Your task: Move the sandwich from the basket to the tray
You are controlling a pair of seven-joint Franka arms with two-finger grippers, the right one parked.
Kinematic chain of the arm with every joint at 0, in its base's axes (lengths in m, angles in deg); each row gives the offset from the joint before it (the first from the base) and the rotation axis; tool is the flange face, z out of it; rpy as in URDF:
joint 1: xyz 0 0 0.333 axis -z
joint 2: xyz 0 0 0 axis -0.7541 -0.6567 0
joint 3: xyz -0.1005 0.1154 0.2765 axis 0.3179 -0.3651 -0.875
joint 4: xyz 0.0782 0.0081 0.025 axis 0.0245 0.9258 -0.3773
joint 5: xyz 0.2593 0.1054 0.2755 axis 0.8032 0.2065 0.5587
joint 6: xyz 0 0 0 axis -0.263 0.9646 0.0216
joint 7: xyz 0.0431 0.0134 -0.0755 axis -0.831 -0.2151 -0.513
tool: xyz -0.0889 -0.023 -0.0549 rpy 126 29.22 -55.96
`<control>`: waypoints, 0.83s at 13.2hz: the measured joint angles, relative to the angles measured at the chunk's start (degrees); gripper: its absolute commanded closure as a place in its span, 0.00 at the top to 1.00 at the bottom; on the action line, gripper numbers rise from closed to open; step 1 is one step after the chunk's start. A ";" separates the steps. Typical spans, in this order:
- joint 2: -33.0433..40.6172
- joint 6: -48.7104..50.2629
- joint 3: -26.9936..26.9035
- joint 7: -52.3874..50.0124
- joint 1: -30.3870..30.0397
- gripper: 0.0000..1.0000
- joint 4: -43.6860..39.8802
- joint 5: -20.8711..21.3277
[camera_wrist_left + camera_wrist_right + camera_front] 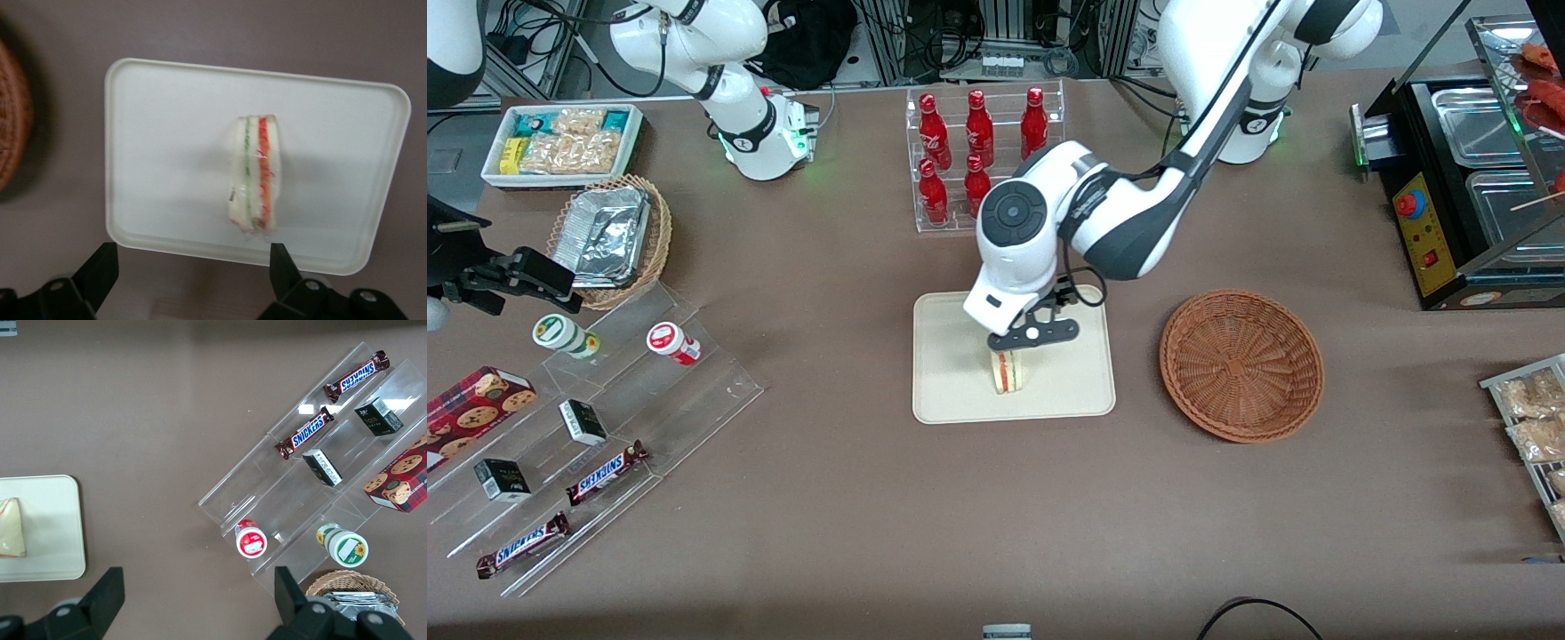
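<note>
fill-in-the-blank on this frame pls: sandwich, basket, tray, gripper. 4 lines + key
1. The sandwich rests on the ____.
2. The reddish-brown basket holds ____ sandwiches.
3. The gripper hangs above the tray with its jaws ____, clear of the sandwich.
4. The sandwich stands on edge, its red and ____ filling stripes facing up toward the wrist camera.

Missing words: tray; no; open; green
</note>
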 measured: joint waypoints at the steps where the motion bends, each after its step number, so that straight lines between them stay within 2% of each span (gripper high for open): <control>1: 0.82 1.65 -0.46 0.47 -1.10 1.00 0.03 0.07; 4: 2.78 5.62 -0.80 3.37 -5.93 1.00 1.17 0.15; 11: 10.66 7.19 -0.99 19.60 -18.24 1.00 8.71 -0.07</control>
